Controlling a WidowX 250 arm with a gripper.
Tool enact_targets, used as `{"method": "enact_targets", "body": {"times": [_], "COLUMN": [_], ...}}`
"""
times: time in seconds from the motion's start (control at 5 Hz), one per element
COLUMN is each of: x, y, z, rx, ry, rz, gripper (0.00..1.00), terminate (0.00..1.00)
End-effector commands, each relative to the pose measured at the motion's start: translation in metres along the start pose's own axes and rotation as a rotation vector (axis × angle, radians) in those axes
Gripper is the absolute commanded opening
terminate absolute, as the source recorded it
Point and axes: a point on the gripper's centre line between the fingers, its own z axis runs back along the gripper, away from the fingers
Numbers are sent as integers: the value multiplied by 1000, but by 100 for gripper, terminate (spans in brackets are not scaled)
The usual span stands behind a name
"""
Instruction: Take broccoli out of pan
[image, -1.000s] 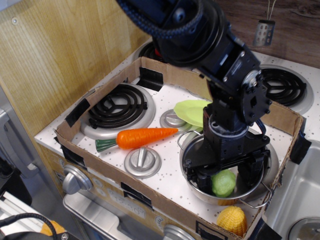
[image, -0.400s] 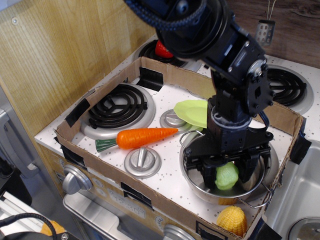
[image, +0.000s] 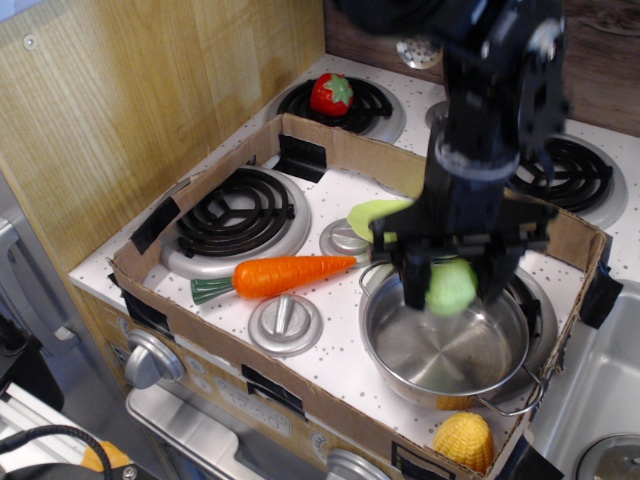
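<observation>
Looking into the pan: bare inside, just shiny steel floor and shallow straight walls, thin wire loop handles on opposite sides of the rim. It sits on a burner inside a low cardboard surround taped with black strips onto the white speckled toy stovetop. Broccoli is up out of the pan, hanging above its far rim, pale green, lumpy, roundish, matte plastic. Gripper is black, pointing straight down, fingers closed in on the broccoli from both sides, gap only as wide as the toy; it's holding it clear of the metal. Relative to the pan: smooth orange carrot with a green ribbed stub lies to its left, nearly touching it; a flat grey knob sits just left of the rim, a second knob behind that; lime-green plate is behind the pan, mostly hidden by the gripper; yellow ridged corn sits just beyond the near rim, outside the cardboard. Black coil burner far left of the pan, red strawberry on another coil well behind it.
</observation>
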Motion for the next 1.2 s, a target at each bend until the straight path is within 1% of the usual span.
{"method": "enact_targets", "body": {"times": [0.0, 0.2, 0.4, 0.6, 1.0], "x": [55, 83, 107, 126, 152], "y": [31, 44, 49, 51, 42], "z": [23, 10, -8, -21, -27], "rx": [-2, -6, 15, 20, -10], "ry": [-115, -214, -407, -489, -503], "rz": [-228, -371, -476, -543, -633], "gripper": [0, 0, 0, 0, 0], "terminate": [0, 0, 0, 0, 0]}}
